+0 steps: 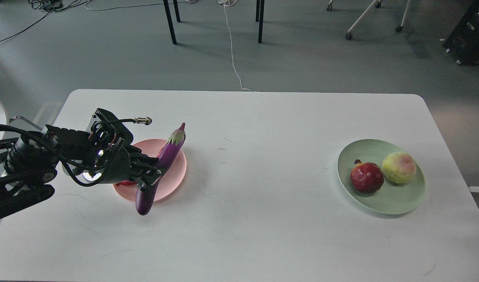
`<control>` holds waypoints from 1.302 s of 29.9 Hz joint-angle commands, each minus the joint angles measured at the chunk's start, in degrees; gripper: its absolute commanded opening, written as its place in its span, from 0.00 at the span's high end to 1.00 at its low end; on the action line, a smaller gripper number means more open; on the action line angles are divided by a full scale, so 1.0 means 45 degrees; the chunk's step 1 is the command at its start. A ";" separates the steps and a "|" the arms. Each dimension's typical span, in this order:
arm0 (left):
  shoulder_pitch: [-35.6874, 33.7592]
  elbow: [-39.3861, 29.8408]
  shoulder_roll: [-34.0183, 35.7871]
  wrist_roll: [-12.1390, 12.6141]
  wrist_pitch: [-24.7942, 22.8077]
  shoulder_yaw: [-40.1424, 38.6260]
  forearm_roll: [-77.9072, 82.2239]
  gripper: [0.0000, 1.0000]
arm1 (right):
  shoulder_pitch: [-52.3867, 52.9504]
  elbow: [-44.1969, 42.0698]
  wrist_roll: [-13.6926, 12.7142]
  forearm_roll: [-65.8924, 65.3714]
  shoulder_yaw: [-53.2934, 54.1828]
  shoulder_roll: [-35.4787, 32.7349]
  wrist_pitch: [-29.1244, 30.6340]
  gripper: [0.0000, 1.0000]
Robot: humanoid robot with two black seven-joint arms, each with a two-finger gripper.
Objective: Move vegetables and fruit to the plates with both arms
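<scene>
This looks like a lab or office workroom: a white table stands on grey floor strewn with loose cables, with black furniture legs, a wheeled chair base and a black equipment case behind.

Left arm runs off the left picture edge; its gripper covers the eggplant's middle. Pink plate, near table's left edge, partly hidden behind arm. Chili pepper shows only a red sliver. Table's near edge cut by bottom edge.
</scene>
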 commanded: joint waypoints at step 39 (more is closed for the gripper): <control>0.0259 0.4050 -0.1222 0.0175 0.2080 -0.4494 -1.0907 0.02 | 0.0173 -0.0140 0.0001 -0.0019 0.0668 0.0100 0.0000 0.01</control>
